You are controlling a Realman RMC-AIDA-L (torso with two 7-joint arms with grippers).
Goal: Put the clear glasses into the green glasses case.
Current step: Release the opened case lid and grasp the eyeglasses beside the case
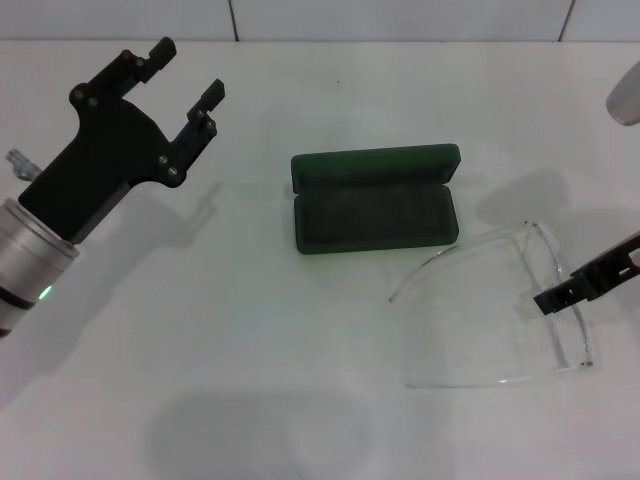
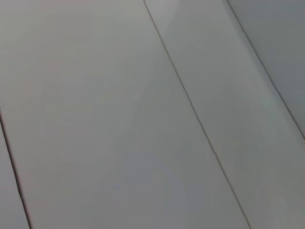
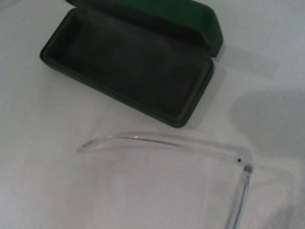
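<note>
The green glasses case [image 1: 375, 205] lies open in the middle of the white table, lid tipped back, dark lining bare and empty [image 3: 128, 62]. The clear glasses [image 1: 500, 310] rest on the table just right of and nearer than the case, arms unfolded; the right wrist view shows one clear arm and hinge [image 3: 167, 142] close to the case. My right gripper [image 1: 560, 293] reaches in from the right edge, right at the middle of the glasses' front frame; contact is unclear. My left gripper [image 1: 185, 75] hovers open and empty at the far left, well away from the case.
A tiled wall [image 1: 400, 18] runs along the table's back edge. A grey rounded part [image 1: 625, 95] shows at the upper right edge. The left wrist view holds only pale tiles with dark seams [image 2: 190, 109].
</note>
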